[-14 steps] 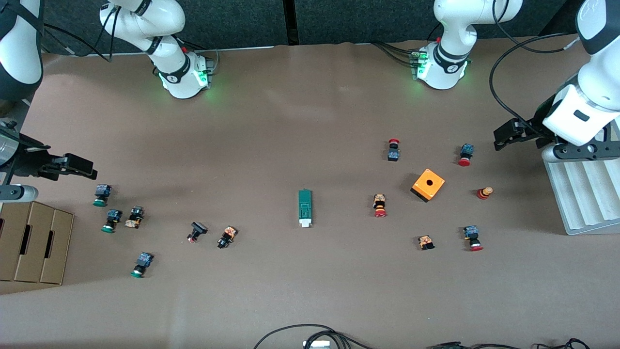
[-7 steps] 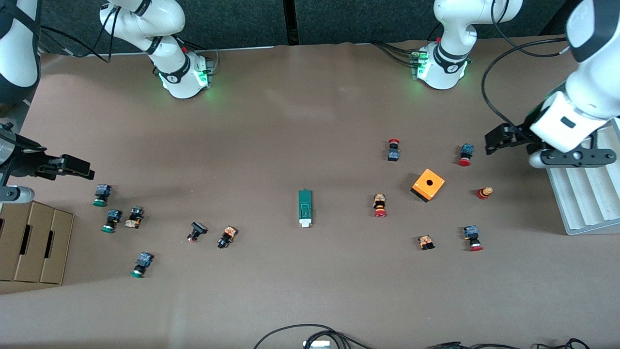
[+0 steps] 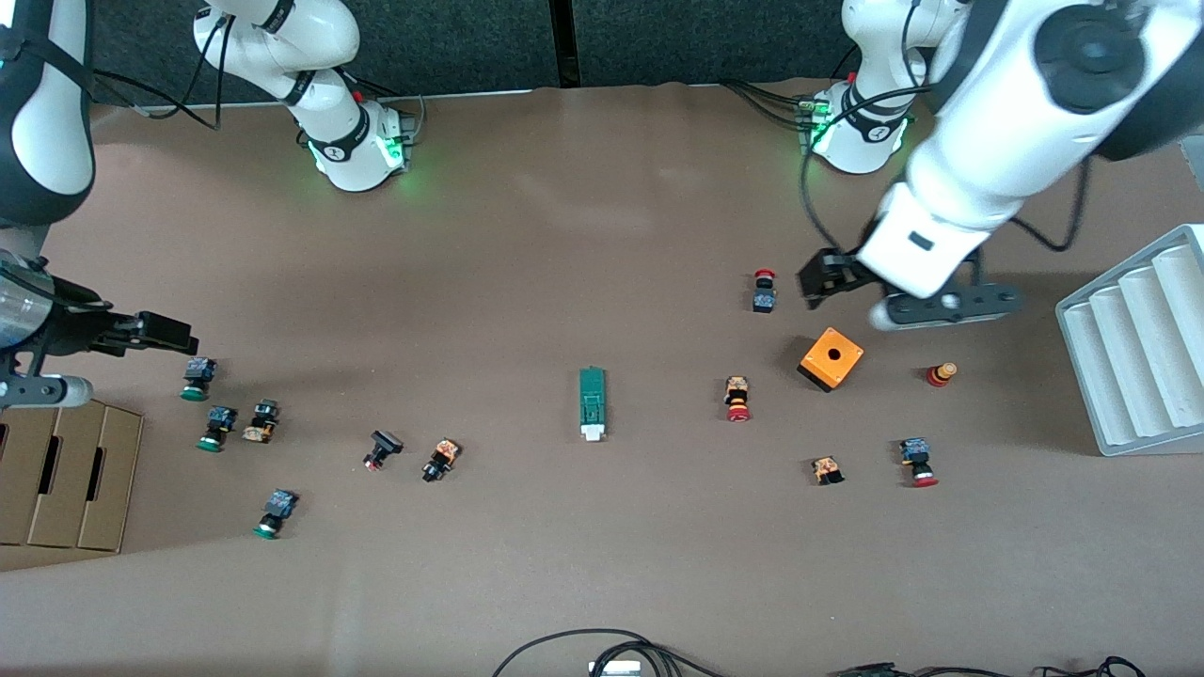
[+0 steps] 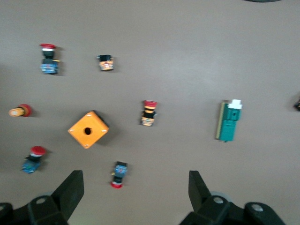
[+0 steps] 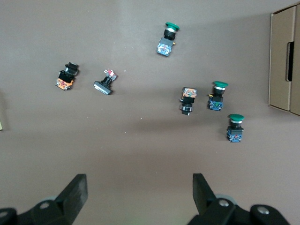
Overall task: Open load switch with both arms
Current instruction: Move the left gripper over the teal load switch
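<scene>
Mid-table lies the load switch (image 3: pixel 592 403), untouched. Left gripper (image 3: pixel 816 285), jaws spread, hangs near orange cube (image 3: pixel 831 358); right gripper (image 3: pixel 160 331) spread too, over the table's right-arm end. Approach both ends squarely, w/o nudging it.

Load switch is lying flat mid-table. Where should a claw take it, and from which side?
Probably from straight above, on the dark-green body of the load switch, fingers closing across its narrow width. It lies flat with its long axis running toward the front camera, so the long edges are the easy faces. Leave the white tab at its nearer end free for the other claw.
</scene>
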